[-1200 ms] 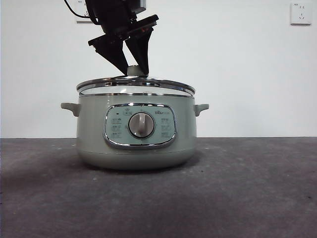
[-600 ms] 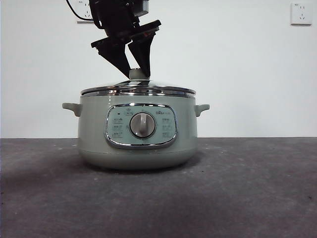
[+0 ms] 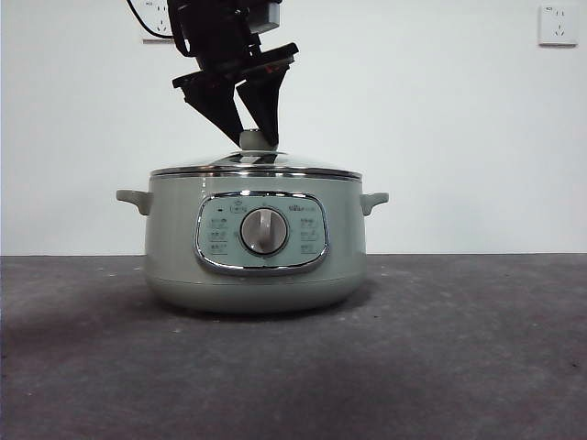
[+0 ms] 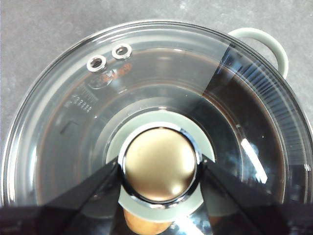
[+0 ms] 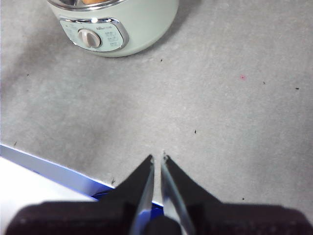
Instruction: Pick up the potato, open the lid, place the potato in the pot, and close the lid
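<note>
The pale green pot (image 3: 174, 238) stands mid-table with its dial facing the front view. The glass lid (image 3: 257, 168) sits level on the pot's rim. My left gripper (image 3: 252, 137) comes down from above, and its two black jaws are shut on the lid's round knob (image 4: 159, 164), one on each side. Through the glass I see a bit of the orange-brown potato (image 4: 144, 225) inside the pot, mostly hidden under the knob. My right gripper (image 5: 157, 157) hovers shut and holding nothing over bare table, well away from the pot (image 5: 146, 24).
One side handle of the pot (image 4: 271, 44) sticks out past the lid. A blue and white edge (image 5: 49, 169) lies below the right gripper. A wall socket (image 3: 557, 25) is at the back right. The grey table (image 3: 459, 348) spreads around the pot.
The lid, held slightly raised and tilted above the rim one second ago, has come down and now rests flat on the pot. The left gripper stays on the knob.
</note>
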`<state>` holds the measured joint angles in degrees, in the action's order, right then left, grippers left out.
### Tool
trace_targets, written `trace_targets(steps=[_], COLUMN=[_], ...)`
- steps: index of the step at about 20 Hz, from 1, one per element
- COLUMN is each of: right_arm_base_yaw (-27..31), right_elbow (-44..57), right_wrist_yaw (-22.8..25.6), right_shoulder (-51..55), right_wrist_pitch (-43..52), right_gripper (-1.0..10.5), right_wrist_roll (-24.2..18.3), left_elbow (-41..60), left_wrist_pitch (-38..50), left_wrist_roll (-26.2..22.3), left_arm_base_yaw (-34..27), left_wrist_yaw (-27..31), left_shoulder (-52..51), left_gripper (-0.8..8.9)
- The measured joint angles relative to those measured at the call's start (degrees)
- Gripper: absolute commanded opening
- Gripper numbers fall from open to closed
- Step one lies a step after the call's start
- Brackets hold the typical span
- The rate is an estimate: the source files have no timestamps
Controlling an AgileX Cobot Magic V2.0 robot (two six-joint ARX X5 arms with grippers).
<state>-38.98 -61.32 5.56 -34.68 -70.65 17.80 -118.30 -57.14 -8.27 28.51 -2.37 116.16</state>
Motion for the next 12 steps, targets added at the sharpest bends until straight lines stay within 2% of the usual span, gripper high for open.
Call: trace_targets(steps=[3, 4, 9, 12], right_arm_base_yaw=[0.0, 0.0, 0.0, 0.0], right_elbow=[0.0, 0.0, 0.0, 0.0], right_wrist_yaw=[0.0, 0.0, 0.0, 0.4], right_shoulder=[0.0, 0.0, 0.0, 0.0], right_wrist_pitch=[0.0, 0.0, -0.2, -0.3], right_gripper=[0.3, 0.3, 0.3, 0.3], right_wrist_roll=[0.0, 0.0, 0.0, 0.0], left_elbow=[0.0, 0.0, 0.7, 1.0], left_wrist_pitch=[0.0, 0.0, -0.7, -3.9], left_wrist_roll=[0.8, 1.0, 1.6, 2.8], left_arm_base_yaw=[0.0, 0.0, 0.2, 0.2], left_wrist_yaw=[0.0, 0.0, -0.9, -0.9], left_shoulder=[0.0, 0.0, -1.3, -8.1], left_gripper=[6.52, 6.96, 6.91, 6.60])
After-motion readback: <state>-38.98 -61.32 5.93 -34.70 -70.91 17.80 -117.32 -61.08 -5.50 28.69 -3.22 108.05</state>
